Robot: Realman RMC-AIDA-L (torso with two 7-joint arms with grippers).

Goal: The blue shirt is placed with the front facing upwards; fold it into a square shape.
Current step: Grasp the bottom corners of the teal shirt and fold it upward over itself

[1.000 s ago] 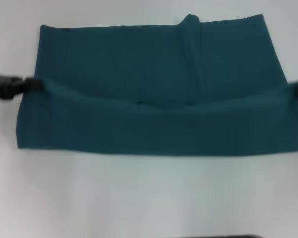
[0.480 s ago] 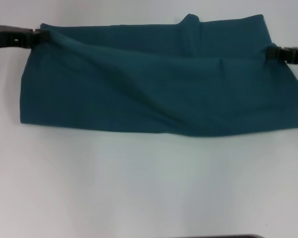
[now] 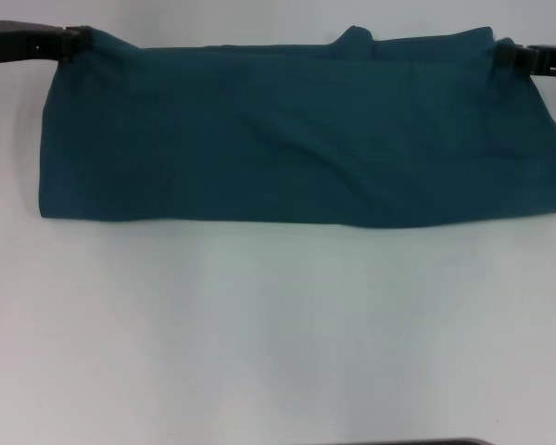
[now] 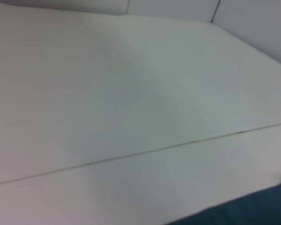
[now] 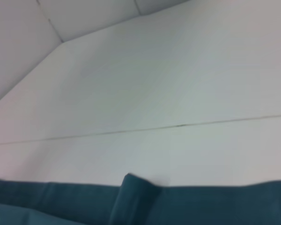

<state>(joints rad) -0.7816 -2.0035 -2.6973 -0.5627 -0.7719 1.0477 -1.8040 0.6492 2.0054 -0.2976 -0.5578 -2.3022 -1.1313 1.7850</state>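
Observation:
The blue shirt (image 3: 306, 139) lies on the white table (image 3: 278, 334) as a wide, doubled band, its top layer wrinkled and no lettering showing. A small ridge of cloth (image 3: 355, 37) sticks up at its far edge. My left gripper (image 3: 78, 40) is at the far left corner, shut on the upper layer's corner. At the far right corner my right gripper (image 3: 506, 54) pinches the other corner. A sliver of the shirt (image 4: 253, 213) shows in the left wrist view. The right wrist view shows the shirt's far edge (image 5: 201, 206) with the ridge (image 5: 133, 192).
Bare white table (image 3: 278, 334) stretches from the shirt to the near edge, where a dark strip (image 3: 408, 442) shows. A thin seam (image 5: 178, 125) crosses the table beyond the shirt, with pale wall panels (image 5: 84, 14) behind.
Both grippers have carried the upper layer's edge from mid-shirt to the far edge. The fold has closed over and the band now looks narrower front to back.

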